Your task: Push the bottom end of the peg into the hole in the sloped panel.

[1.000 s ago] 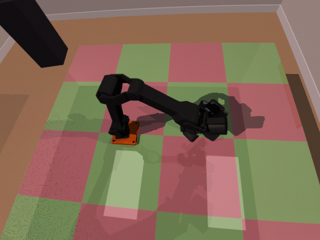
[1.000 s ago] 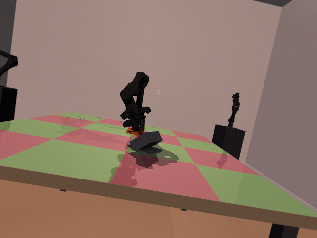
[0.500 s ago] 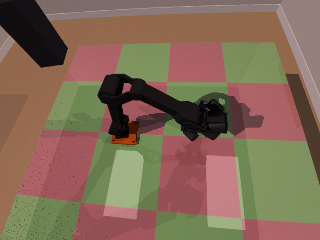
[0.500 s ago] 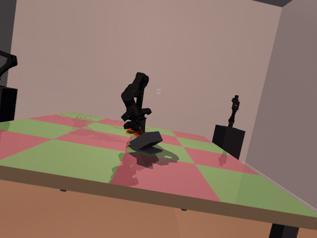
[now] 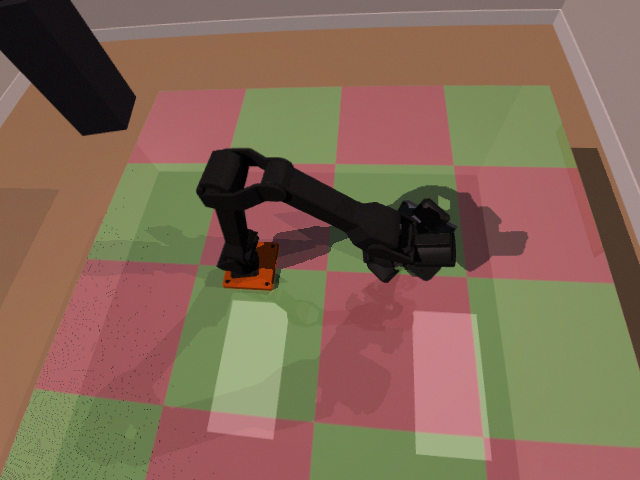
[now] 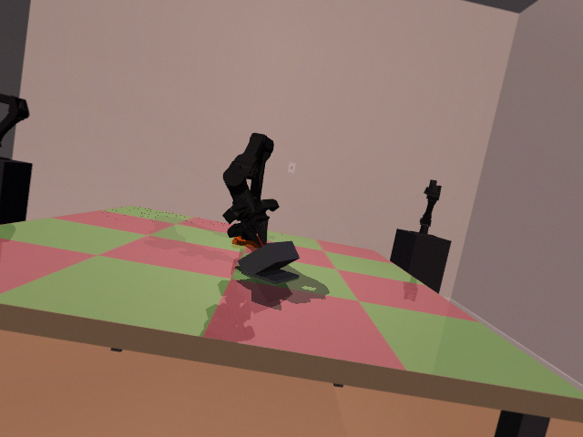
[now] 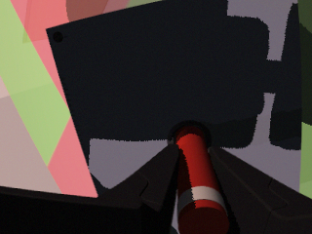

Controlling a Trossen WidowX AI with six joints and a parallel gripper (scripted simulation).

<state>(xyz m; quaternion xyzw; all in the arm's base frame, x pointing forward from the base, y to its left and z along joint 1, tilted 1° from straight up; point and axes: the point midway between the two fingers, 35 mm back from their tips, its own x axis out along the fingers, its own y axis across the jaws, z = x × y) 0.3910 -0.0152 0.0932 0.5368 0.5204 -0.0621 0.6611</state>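
A WidowX gripper (image 5: 433, 219) (image 6: 260, 243) (image 7: 193, 155) grips a red, white-banded peg (image 7: 197, 166); the peg's far end sits in the hole (image 7: 172, 138) of a dark sloped panel (image 6: 268, 258) (image 7: 161, 83) on a checkered table (image 5: 558, 351) (image 6: 141, 291).

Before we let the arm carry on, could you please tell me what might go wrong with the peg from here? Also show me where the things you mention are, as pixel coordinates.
The red cylindrical peg with a pale band (image 7: 199, 168) might jam against the hole's rim (image 7: 172, 138) if its lean is slightly off, since its end is at the hole.

The black fingers grip it close to the dark sloped panel (image 7: 161, 83) (image 6: 268, 258), so they could bump its face before the peg bottoms out.
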